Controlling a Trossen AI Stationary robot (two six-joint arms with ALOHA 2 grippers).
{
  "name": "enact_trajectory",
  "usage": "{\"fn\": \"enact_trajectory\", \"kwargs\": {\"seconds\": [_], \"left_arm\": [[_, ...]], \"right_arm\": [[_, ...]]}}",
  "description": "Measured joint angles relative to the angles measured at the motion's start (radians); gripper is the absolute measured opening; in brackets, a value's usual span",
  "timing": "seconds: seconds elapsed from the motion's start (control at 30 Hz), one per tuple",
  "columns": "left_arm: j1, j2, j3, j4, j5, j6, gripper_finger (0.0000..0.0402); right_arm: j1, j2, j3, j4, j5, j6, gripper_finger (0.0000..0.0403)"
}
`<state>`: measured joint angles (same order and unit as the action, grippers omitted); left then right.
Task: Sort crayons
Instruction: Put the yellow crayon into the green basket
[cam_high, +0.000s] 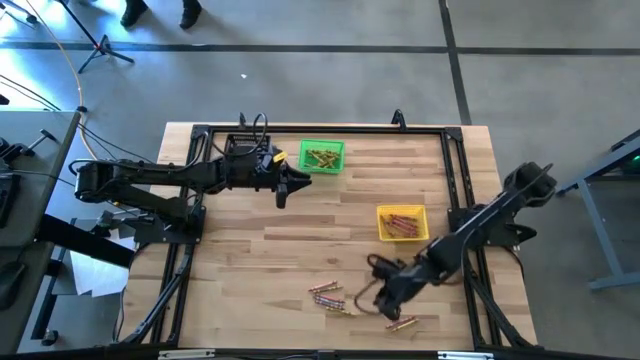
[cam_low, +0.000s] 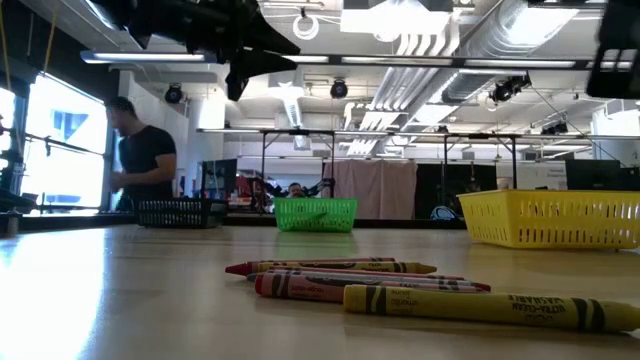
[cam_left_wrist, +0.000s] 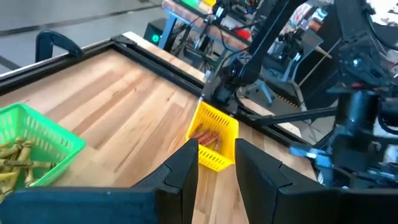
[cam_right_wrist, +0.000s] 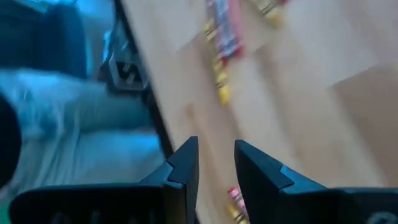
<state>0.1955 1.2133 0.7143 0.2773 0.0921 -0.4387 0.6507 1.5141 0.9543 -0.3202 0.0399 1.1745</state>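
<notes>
Beside the yellow bin (cam_high: 402, 223), right tool (cam_high: 383, 297) part-open, empty, over loose crayons (cam_high: 330, 296).
It should square its fingers across one crayon; left tool (cam_high: 281, 190), also part-open and empty, waits by the green bin (cam_high: 322, 157).

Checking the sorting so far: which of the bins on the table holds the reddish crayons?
The yellow bin, toward the right arm's side. Reddish crayons lie in it, while the green bin near the far edge holds yellow-gold ones.

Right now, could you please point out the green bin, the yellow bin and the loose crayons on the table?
green bin (cam_high: 340, 150): high view, on its right rim.
yellow bin (cam_high: 402, 209): high view, on its top rim.
loose crayons (cam_high: 328, 295): high view, middle of the cluster lying on the wood.
</notes>
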Motion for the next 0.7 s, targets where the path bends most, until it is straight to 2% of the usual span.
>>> {"fn": "enact_trajectory", "kwargs": {"seconds": [0.07,0.23,0.37,0.5,0.7], "left_arm": [[0.0,0.0,0.0,-0.009,0.001,-0.008,0.0092],[0.0,0.0,0.0,-0.035,0.005,-0.021,0.0092],[0.0,0.0,0.0,-0.042,0.006,-0.021,0.0092],[0.0,0.0,0.0,-0.044,0.005,-0.021,0.0092],[0.0,0.0,0.0,-0.043,-0.009,-0.021,0.0092]], "right_arm": [[0.036,0.029,0.0,0.045,-0.032,-0.031,0.0087],[0.104,0.098,0.0,0.167,-0.195,-0.167,0.0087],[0.139,0.132,0.0,0.202,-0.249,-0.278,0.0087],[0.162,0.141,0.0,0.168,-0.258,-0.418,0.0087],[0.18,0.142,0.0,0.011,-0.257,-0.615,0.0087]]}}
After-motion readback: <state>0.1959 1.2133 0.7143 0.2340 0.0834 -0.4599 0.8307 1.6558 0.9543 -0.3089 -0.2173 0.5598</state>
